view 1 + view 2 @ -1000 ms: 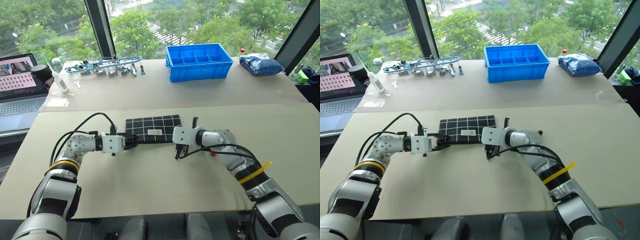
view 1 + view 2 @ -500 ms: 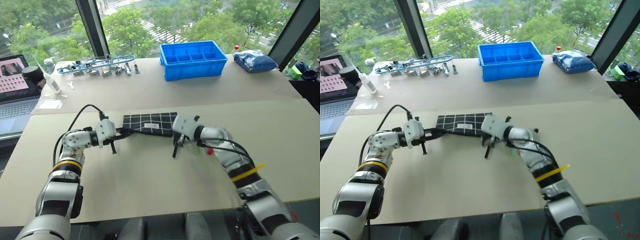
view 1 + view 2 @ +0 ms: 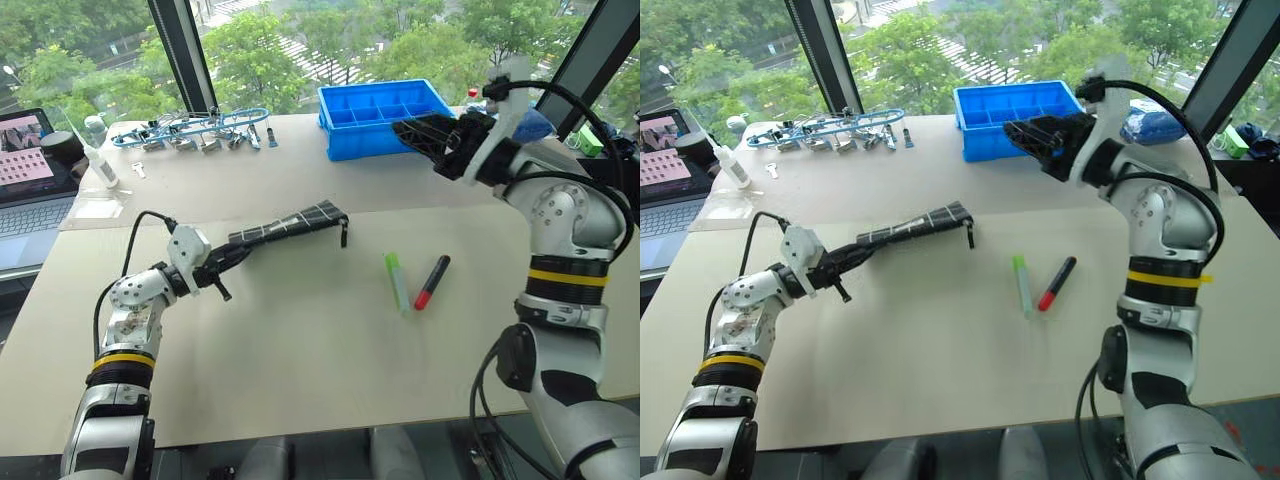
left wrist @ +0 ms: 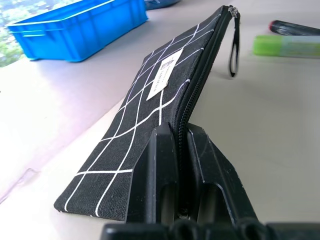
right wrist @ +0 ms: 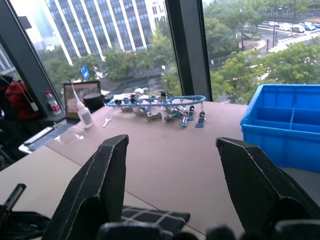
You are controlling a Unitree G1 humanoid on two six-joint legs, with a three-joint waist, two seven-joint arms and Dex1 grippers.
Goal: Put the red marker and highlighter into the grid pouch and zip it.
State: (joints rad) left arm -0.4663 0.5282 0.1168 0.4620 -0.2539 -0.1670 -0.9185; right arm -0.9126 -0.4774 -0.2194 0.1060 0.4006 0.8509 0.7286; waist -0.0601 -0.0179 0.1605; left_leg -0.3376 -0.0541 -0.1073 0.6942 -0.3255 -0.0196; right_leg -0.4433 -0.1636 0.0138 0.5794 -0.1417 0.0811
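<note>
Grid pouch (image 4: 150, 115): matt black woven cloth with white printed lines, a small white sewn label and a toothed zipper along its upper edge. Pull strap (image 4: 232, 47): thin, matt black. Left gripper (image 4: 181, 165): hard black plastic with a dull sheen. Highlighter (image 3: 396, 280): pale translucent plastic. Red marker (image 3: 432, 282): smooth plastic, slightly glossy. Bin (image 3: 385, 118): moulded blue plastic, smooth and semi-glossy. Table (image 3: 330, 380): pale beige top, smooth and matt.

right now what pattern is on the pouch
Black with white grid lines, on the pouch; clearest in the left wrist view.
</note>
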